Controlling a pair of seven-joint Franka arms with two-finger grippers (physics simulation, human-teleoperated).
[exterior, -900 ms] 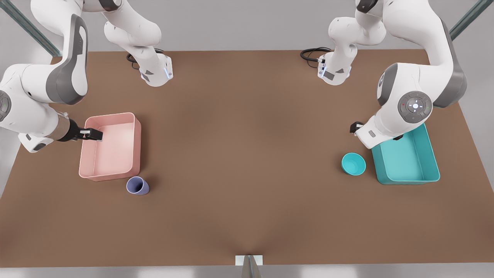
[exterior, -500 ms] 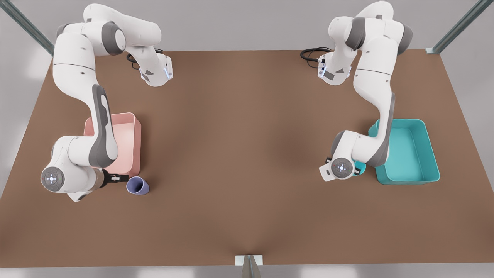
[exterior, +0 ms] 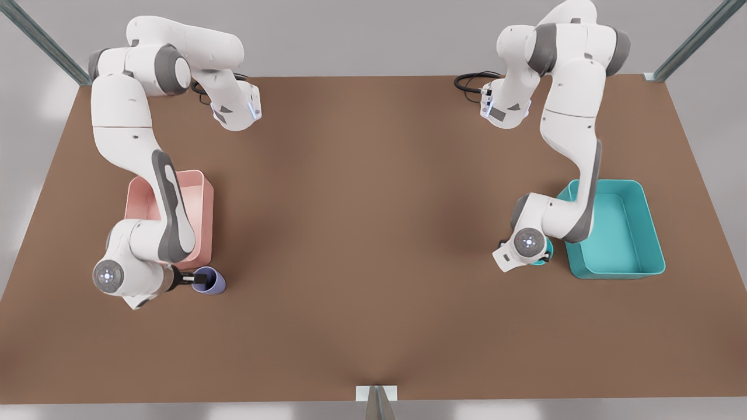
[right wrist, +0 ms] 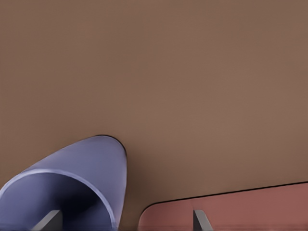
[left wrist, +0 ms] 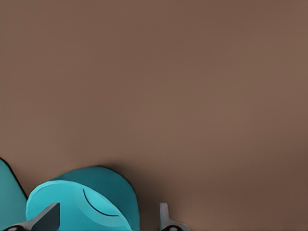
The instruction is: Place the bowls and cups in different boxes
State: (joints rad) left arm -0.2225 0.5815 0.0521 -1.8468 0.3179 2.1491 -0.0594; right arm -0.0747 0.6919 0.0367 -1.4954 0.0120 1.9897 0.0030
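Lavender cup [exterior: 211, 281] on the table [exterior: 373, 245] just off the pink bin's [exterior: 198, 221] near corner, right gripper [exterior: 197, 280] spread wide across its rim, not yet clamped. Teal bowl [left wrist: 91, 202] on the table beside the teal bin [exterior: 618, 233], straddled by the open left gripper [left wrist: 108, 219], not gripped. Both bins bare; both lifts and drops left.

A brown worktop [exterior: 373, 245] carried a pink box [exterior: 198, 216], teal box [exterior: 633, 233], lavender cup [exterior: 214, 281] and teal bowl [left wrist: 91, 202].
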